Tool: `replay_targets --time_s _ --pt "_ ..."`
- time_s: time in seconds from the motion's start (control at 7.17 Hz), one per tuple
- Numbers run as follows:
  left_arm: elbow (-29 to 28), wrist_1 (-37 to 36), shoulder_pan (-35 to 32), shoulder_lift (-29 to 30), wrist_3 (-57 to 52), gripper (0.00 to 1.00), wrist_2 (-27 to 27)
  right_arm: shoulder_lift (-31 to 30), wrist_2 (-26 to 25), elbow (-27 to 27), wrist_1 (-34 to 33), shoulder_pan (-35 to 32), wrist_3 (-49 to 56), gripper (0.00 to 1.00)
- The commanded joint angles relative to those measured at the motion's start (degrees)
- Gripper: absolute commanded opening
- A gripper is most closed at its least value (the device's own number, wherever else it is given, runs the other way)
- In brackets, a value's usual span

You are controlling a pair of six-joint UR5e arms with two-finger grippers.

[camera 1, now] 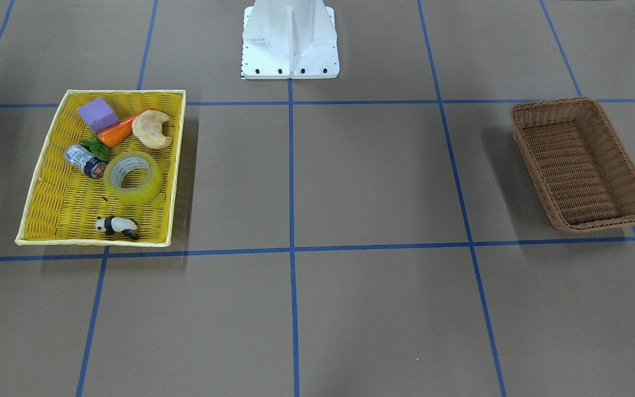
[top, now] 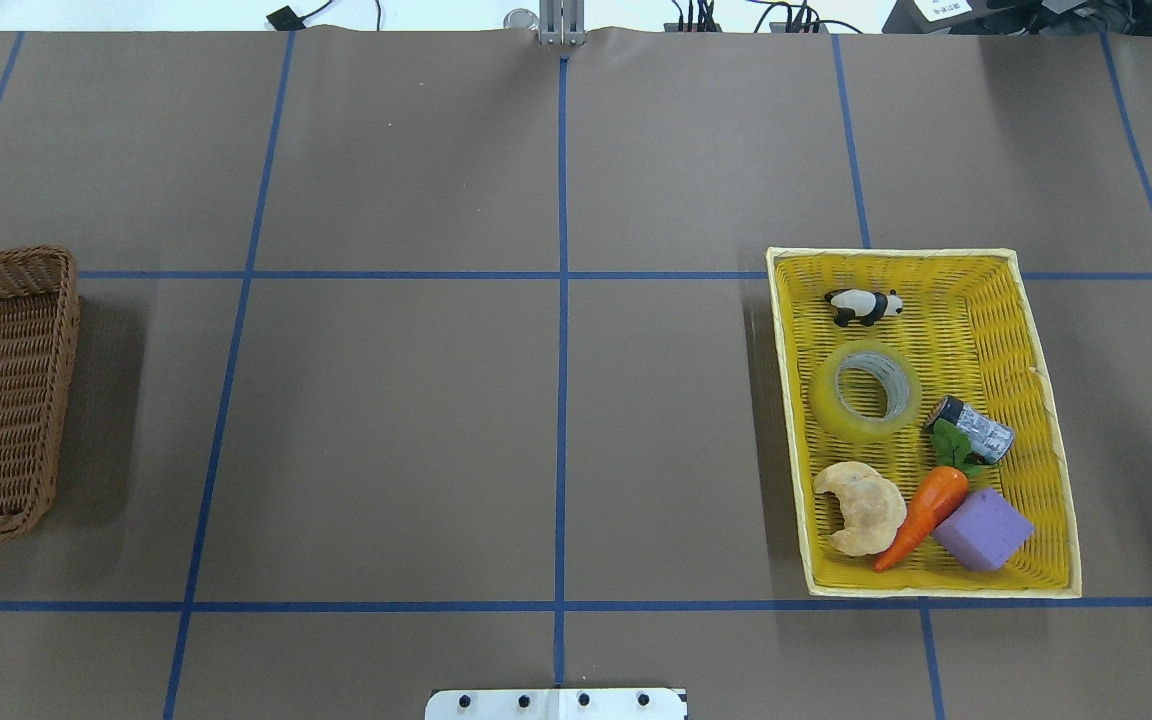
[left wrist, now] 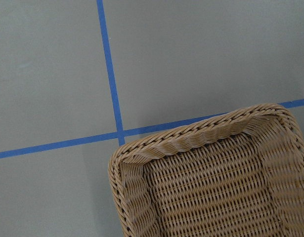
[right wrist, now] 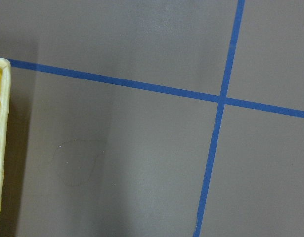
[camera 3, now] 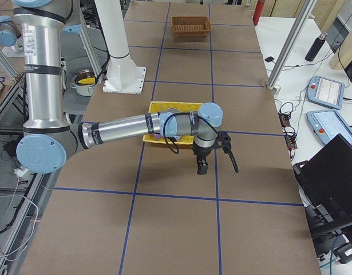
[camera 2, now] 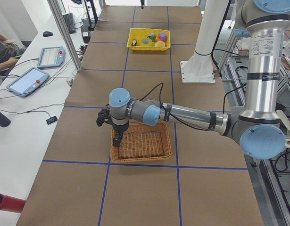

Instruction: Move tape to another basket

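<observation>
1. Tape lies flat in the yellow tray, between the panda figure and the carrot, with the small cylinder just beside it
2. Basket sits well apart from the tray, at the other end of the table
3. Left gripper hangs over the basket's outer rim; whether its fingers are apart or together, cannot tell
4. Right gripper hangs over bare table beside the tray; finger state likewise cannot be told
</observation>
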State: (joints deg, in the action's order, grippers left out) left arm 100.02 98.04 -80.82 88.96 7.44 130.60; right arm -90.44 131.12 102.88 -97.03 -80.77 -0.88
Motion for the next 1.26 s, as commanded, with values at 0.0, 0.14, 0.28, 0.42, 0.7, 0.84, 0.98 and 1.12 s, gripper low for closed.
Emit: replay_targets --time_s 0.0,0.14,0.28,0.42,0.7,0.84,0.98,1.12 --pt "-0.18 2.14 0.13 -0.89 0.11 0.98 0.00 0.00 0.02 -0.13 0.00 0.00 0.00 1.00" --pt "-0.18 2.32 0.13 -0.90 0.03 0.98 0.00 0.00 0.02 -0.14 0.00 0.00 0.00 1.00" --pt "-0.18 2.41 0.31 -0.90 0.03 0.98 0.00 0.00 0.02 -0.05 0.00 0.00 0.00 1.00" --pt "-0.09 2.41 0.39 -0.90 0.03 0.98 0.00 0.00 0.02 0.04 0.09 0.00 -0.09 1.00" --pt "-0.09 3.02 0.40 -0.90 0.03 0.98 -0.09 0.00 0.28 0.04 0.09 0.09 -0.17 1.00" --pt "-0.09 3.03 0.48 -0.81 0.11 0.98 0.00 0.09 0.28 0.04 0.09 0.09 -0.18 1.00" --pt "-0.09 3.03 0.57 -0.90 0.11 0.98 0.00 0.09 1.24 0.04 0.09 0.17 -0.09 1.00" --pt "-0.09 3.12 0.66 -0.90 0.11 0.98 0.00 0.09 2.20 0.04 0.18 0.17 -0.09 1.00"
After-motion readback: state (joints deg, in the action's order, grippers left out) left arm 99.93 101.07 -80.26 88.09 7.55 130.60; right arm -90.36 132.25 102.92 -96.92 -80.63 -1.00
